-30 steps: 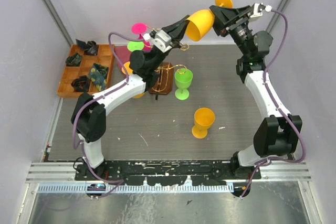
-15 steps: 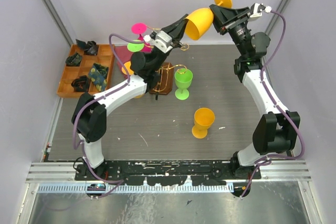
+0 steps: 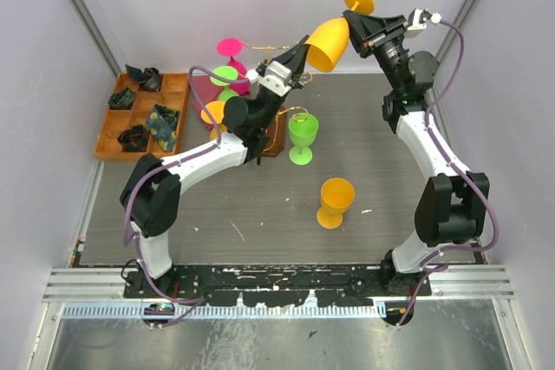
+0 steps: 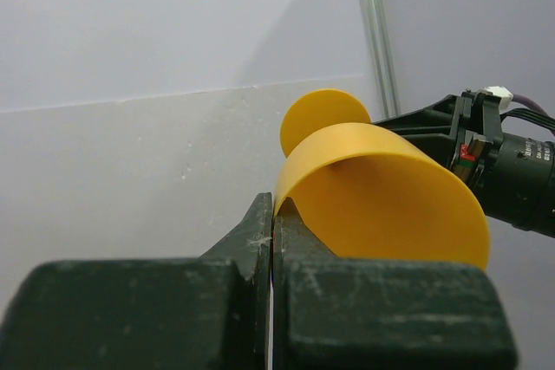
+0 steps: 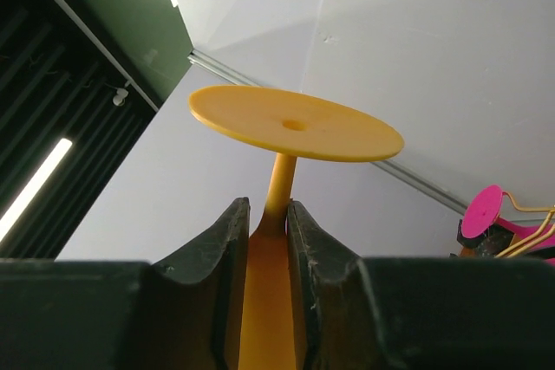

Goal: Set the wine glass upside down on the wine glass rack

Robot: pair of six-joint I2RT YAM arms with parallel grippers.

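High over table [image 3: 390, 197], L+R arms raised, fingers [image 4: 247, 244] pinching orange wine glass [image 3: 328, 41].

Yellow-orange wine glass [image 3: 328, 39] above the wine glass rack [image 3: 277, 138], whose wire was gold over a brown wooden base. Just right of the rack stood a bright green goblet [image 3: 303, 136], and an orange goblet [image 3: 334, 201] was farther right (each a single flat colour). A pink goblet foot [image 3: 230, 46] showed behind the rack's left. The compartment tray [image 3: 176, 86] to its left was orange, the table [image 3: 260, 205] dark grey with white scuffs.
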